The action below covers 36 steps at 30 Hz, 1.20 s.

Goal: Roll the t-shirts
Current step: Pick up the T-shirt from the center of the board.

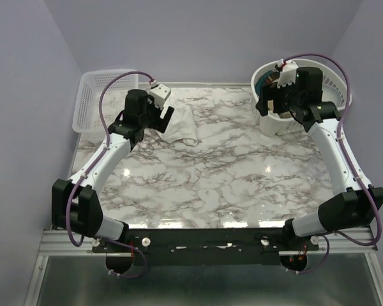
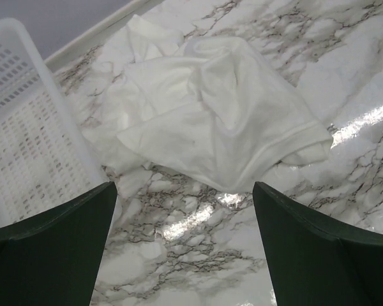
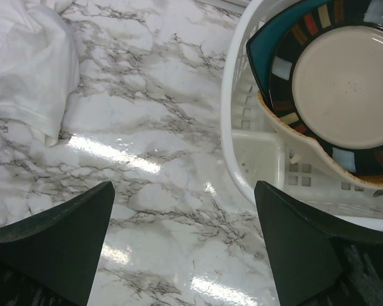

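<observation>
One crumpled white t-shirt (image 1: 182,129) lies on the marble table at the back left; I see no printed marks on it. In the left wrist view the t-shirt (image 2: 210,108) spreads just ahead of my left gripper (image 2: 184,186), which hangs open above the table with nothing between its dark fingers (image 2: 64,242). From above, the left gripper (image 1: 165,115) sits at the shirt's left edge. My right gripper (image 3: 184,186) is open and empty over bare marble beside the round basket. Its view catches the t-shirt (image 3: 32,70) at upper left. In the top view the right gripper (image 1: 269,95) hovers at the basket's left side.
A white rectangular lattice basket (image 1: 99,95) stands at the back left corner, close to the shirt (image 2: 25,140). A white round basket (image 1: 319,76) at the back right holds a patterned plate (image 3: 345,83); its rim (image 3: 233,127) is near my right finger.
</observation>
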Tool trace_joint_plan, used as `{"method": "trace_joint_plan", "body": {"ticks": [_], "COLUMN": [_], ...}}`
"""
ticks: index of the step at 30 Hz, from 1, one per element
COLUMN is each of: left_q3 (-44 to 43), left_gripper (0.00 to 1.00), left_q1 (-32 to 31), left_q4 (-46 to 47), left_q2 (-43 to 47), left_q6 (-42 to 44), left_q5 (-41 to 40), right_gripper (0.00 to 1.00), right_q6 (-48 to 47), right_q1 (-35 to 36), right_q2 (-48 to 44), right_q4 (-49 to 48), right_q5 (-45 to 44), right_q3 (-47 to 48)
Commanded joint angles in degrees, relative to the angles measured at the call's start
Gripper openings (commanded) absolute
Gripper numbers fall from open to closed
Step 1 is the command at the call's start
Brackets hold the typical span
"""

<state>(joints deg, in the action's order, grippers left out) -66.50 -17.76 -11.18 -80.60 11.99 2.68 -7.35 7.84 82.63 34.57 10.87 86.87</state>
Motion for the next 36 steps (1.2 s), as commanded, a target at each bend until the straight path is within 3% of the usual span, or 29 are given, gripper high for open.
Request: {"method": "trace_joint_plan", "body": {"ticks": [1,5,8,9,11,14,24,28,33,36], "left_q3": [-5.21,-8.11,-11.53,-13.03,-18.02,-22.25,-25.78,-24.03,-20.52,-17.44], "left_gripper": [0.99,0.98,0.97,0.89,0.84,0.84,0.72,0.74,0.85,0.86], "left_q1": [-0.26,-0.17,-0.17,-0.17,-0.17,-0.17,-0.17,-0.08,1.14,1.50], "left_q4": [-3.76,-5.07,-7.00,-8.14,-11.73,-13.78,-13.95,-15.71,-20.46,-20.29], "left_q2": [-2.01,-4.48,-8.07,-9.39,-14.22,-19.76,-29.79,-28.13,-23.56,-22.67], "left_q6": [-0.29,-1.88,-3.81,-3.99,-5.13,-6.80,-5.14,-5.83,-14.33,-18.21], "left_q5": [2.07,2.33,2.42,2.51,2.08,-0.21,-0.31,1.27,2.07,3.29], "right_gripper": [1.00,1.00,1.00,1.00,0.99,0.99,0.99,0.99,1.00,1.00], "right_q6": [-1.95,-11.70,-10.06,-9.87,-9.00,-8.38,-8.11,-10.13,-11.36,-11.28], "right_q1": [0.08,0.16,0.16,0.16,0.16,0.16,0.07,0.16,0.16,0.16], "right_q2": [0.78,1.30,2.18,2.36,2.54,2.71,3.59,3.06,2.89,3.68], "right_q4": [2.78,7.79,7.97,8.15,7.45,6.74,7.88,8.24,8.41,8.68], "right_q5": [0.28,9.50,12.50,13.20,13.56,13.73,17.25,17.43,16.72,17.60], "right_q3": [2.16,3.83,4.53,4.71,4.71,4.27,4.89,4.10,2.96,3.13]}}
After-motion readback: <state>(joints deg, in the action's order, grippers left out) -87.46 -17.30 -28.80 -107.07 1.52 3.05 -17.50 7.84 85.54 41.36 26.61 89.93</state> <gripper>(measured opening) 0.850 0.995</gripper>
